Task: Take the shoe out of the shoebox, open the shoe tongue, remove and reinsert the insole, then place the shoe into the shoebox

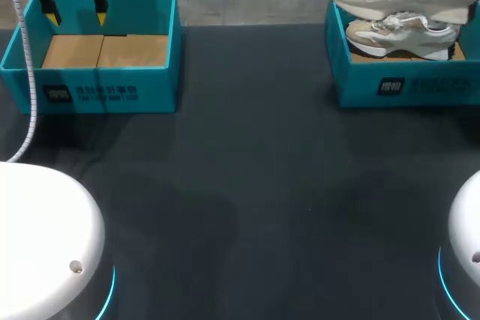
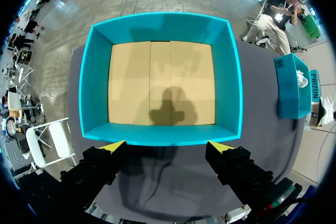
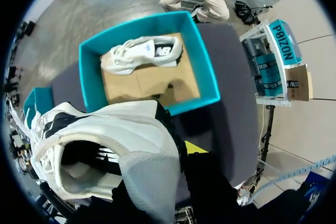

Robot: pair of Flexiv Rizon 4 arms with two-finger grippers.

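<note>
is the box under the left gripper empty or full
Empty: the box under the left gripper shows only its bare cardboard floor, nothing lying in it.

This reads to me as a robotics lab: a dark-covered table (image 1: 247, 185) carrying my left arm base (image 1: 45, 230) and right arm base (image 1: 469, 234), white and ringed in cyan light, with a teal left shoebox (image 1: 97, 91) and right shoebox (image 1: 412, 84) at its far corners.
</note>
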